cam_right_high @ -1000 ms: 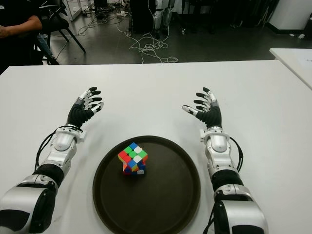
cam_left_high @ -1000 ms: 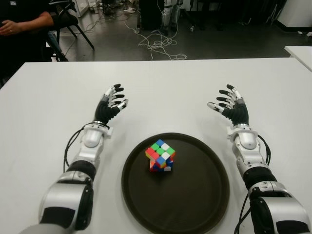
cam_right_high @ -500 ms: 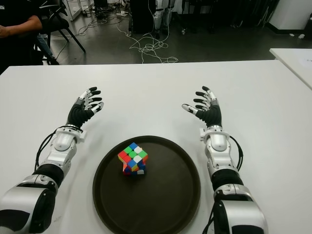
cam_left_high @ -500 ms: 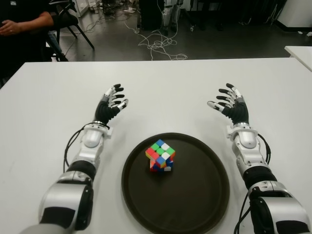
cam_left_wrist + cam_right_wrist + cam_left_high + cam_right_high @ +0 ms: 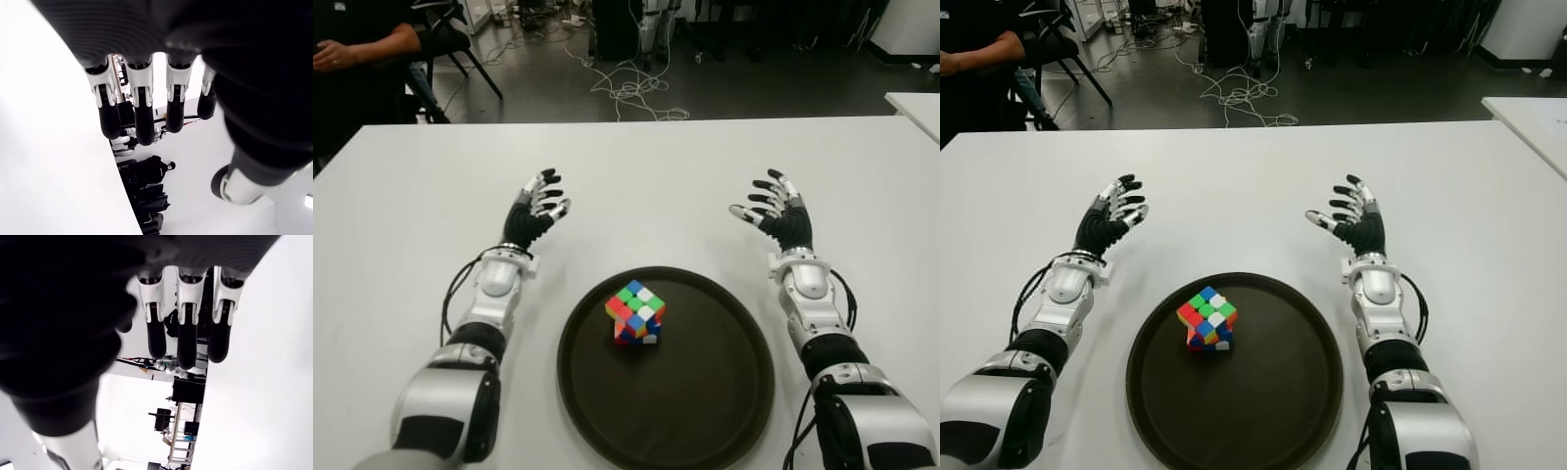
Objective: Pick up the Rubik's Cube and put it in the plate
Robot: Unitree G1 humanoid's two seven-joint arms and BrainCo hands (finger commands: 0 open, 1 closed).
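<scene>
A: Eye views first. Where's the cube?

B: Rubik's Cube (image 5: 635, 314) sits inside the plate (image 5: 724, 392), left of its centre, sitting flat w/ its top layer twisted partway. Judging by that, the task looks done.

A: Hands?

B: Left robot hand (image 5: 537, 208) shows over the white bench (image 5: 646, 186), far-left of the plate and well apart from it, digits spread, holding nothing. Right robot hand (image 5: 775, 209) mirrors it far-right of the plate, also spread and empty. A person's arm (image 5: 367, 44) is at the far-left corner, beyond the bench.

A: Left wrist view?

B: Fingers (image 5: 142, 125) hang straight and apart, thumb off to one side, nothing between them. Bench below, room clutter beyond.

A: Right wrist view?

B: Same: fingers (image 5: 186, 347) extended, nothing gripped.

A: What could go wrong?

B: Cube's balance looks steady. A bump to the bench or plate rim, e.g. a forearm sweeping inward while retracting, could tip it over or send it rolling. The plate's rim looks low, so it may not stop a hard knock.
</scene>
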